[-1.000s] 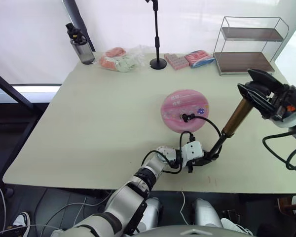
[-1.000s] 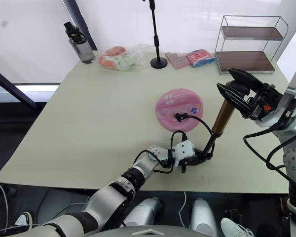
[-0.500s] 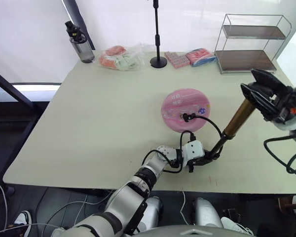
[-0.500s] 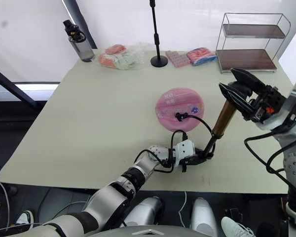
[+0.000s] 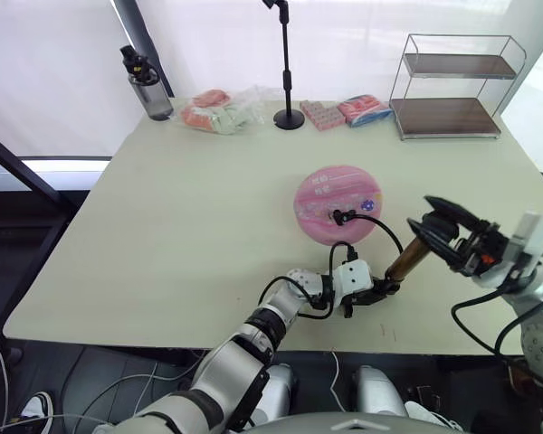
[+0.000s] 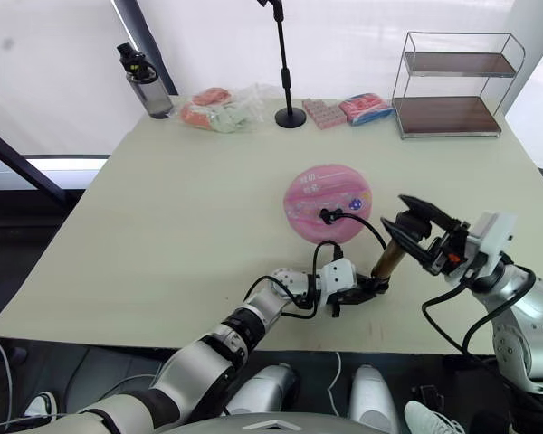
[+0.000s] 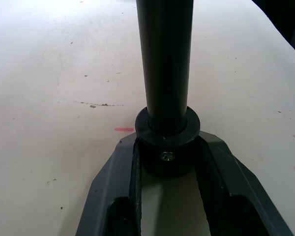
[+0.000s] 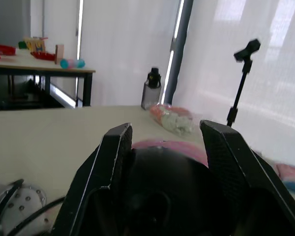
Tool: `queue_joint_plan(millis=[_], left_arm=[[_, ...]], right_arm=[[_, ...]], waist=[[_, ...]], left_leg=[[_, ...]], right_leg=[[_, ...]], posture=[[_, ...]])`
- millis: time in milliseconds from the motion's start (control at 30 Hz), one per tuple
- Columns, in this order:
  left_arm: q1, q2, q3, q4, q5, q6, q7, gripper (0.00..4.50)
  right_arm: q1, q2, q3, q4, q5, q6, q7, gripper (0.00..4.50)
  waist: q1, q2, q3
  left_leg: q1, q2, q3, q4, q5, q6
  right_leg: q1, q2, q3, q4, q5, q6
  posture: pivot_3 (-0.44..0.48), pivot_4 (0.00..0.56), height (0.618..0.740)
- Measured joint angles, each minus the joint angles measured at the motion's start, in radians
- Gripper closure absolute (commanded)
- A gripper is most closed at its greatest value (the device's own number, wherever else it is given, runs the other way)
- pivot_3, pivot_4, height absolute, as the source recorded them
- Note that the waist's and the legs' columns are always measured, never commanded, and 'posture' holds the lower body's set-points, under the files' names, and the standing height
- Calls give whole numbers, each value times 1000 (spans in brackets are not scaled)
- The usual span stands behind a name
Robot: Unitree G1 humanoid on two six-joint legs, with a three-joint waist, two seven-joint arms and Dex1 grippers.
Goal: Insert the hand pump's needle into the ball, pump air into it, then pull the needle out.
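The ball (image 5: 338,202), a flattish pink disc with small prints, lies mid-table. The hand pump (image 5: 404,259) leans up to the right, its bronze cylinder short between both grippers. My left gripper (image 5: 378,291) is shut on the pump's black base cap (image 7: 167,147), low on the table, with a finger (image 7: 119,169) on either side. My right gripper (image 6: 414,226) is shut on the black handle (image 8: 162,184) at the pump's upper end. The thin black hose (image 5: 380,224) loops from the base to the ball's top (image 5: 341,215). The needle is hidden there.
A wire shelf (image 5: 452,86) stands at the back right. A microphone stand (image 5: 288,116), pink packets (image 5: 344,110), a bag of packets (image 5: 219,110) and a dark bottle (image 5: 147,86) line the far edge. The table's front edge (image 5: 253,342) runs just on the near side of my left gripper.
My right gripper has come down and left along the pump towards the base, pushing the handle in. The left gripper, ball and hose have stayed put.
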Motion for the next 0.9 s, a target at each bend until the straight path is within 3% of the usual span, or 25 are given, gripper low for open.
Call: queue_joint_plan(millis=[67,500,900], left_arm=[[4,0,0,2,0,1,4,3411],[3,0,0,4,0,4,2,3411],[-5,-1,2,3,-8,3,-5,3411]], right_arm=[[10,-14,16,0,-21,27,-13,2586],[15,-52,67,-21,-87,133,-59,2586],[-89,49,25,45,-12,73,-26,2586]], waist=[[0,-2,1],[1,-4,0],[0,1,8]], left_leg=[[7,1,0,-2,0,0],[8,1,0,-3,0,0],[7,1,0,-3,0,0]], right_leg=[[6,0,0,-1,-3,4],[7,0,0,-1,-4,4],[6,0,0,-1,-4,5]], posture=[[0,150,736],[0,150,736],[0,150,736]])
